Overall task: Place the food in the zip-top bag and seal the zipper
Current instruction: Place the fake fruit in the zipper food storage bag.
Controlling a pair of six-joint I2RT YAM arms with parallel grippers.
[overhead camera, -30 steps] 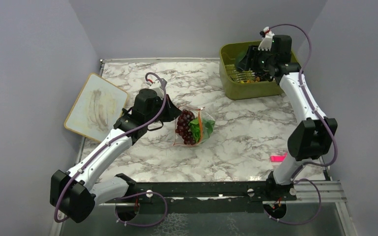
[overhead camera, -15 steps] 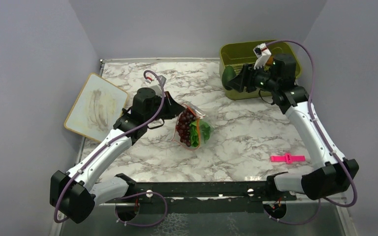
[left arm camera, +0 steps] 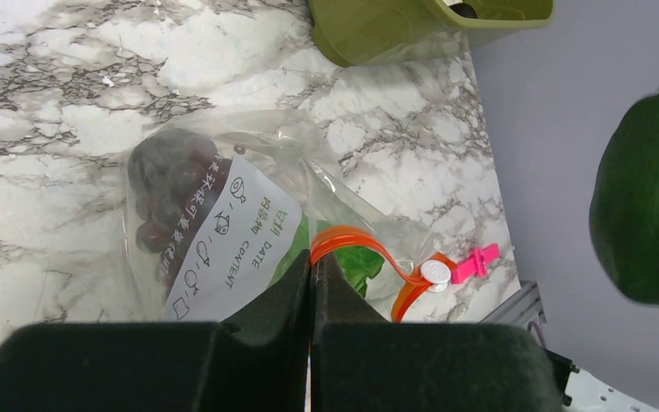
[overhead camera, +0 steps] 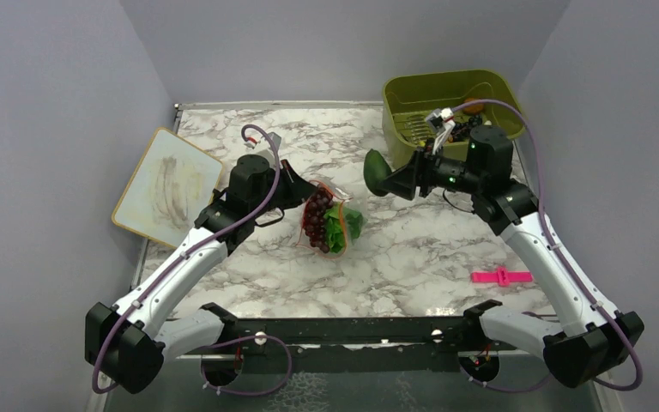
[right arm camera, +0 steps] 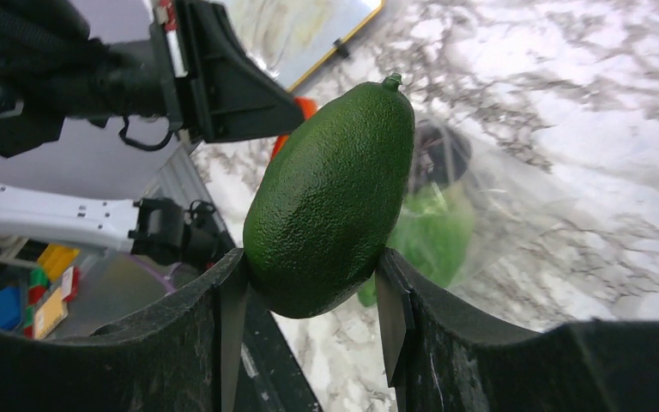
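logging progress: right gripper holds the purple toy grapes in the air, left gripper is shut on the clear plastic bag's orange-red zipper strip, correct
Wrong item: the right wrist view shows the right gripper holding a dark green avocado-shaped toy piece; the purple toy grapes lie inside the clear plastic bag. The left gripper is shut on the orange-red zipper strip.

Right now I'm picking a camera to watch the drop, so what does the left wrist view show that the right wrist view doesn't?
Left wrist only: a white label, the pink clip, the olive-green bin. Right wrist only: the right claw clamping the avocado, the white board. Both: the left claw shut on the zipper, the avocado, the zip-top bag with grapes and lettuce, the marble table.
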